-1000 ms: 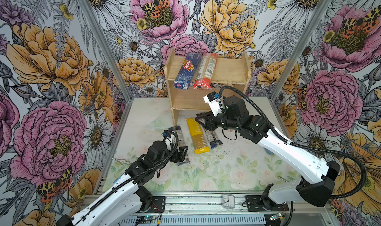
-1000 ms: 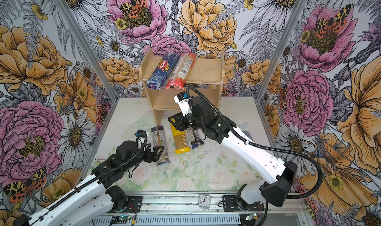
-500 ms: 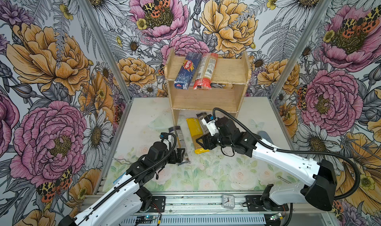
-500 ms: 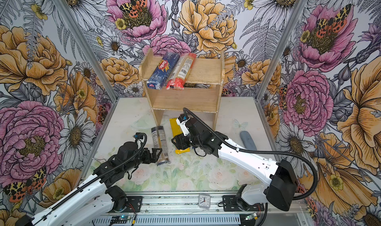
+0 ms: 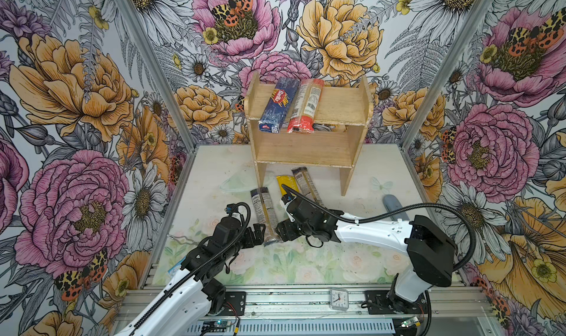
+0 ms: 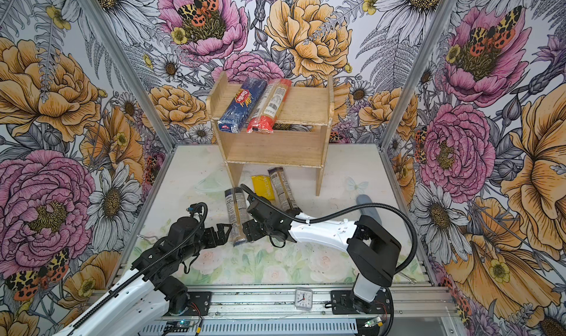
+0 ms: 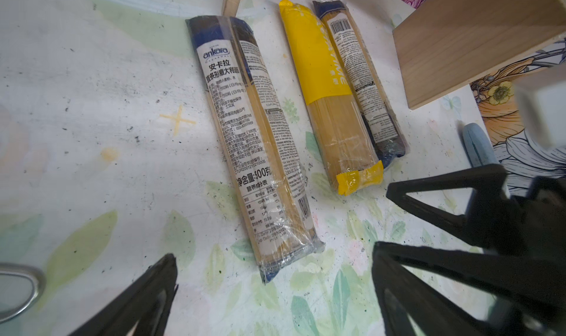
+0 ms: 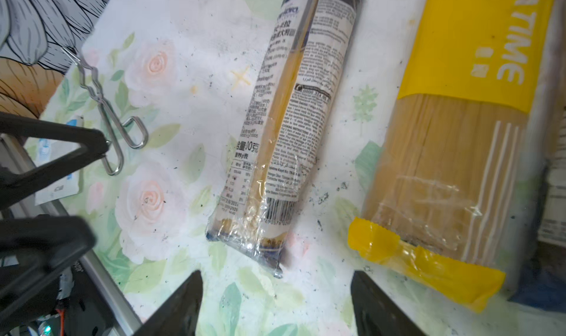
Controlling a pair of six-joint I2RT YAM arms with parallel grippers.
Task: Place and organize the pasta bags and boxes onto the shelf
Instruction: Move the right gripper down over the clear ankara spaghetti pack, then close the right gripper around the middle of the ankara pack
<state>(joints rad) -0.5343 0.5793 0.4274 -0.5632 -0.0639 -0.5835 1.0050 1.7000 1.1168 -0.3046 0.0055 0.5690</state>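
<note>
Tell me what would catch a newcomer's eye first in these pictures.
The huge pink and orange flower wallpaper covers the walls. At the back stands the wooden shelf, with the blue Barilla box and the red-ended bag side by side on its top tier. Near the front, the left gripper and right gripper, both open, face each other across the near end of a grey-labelled pasta bag lying on the table.
</note>
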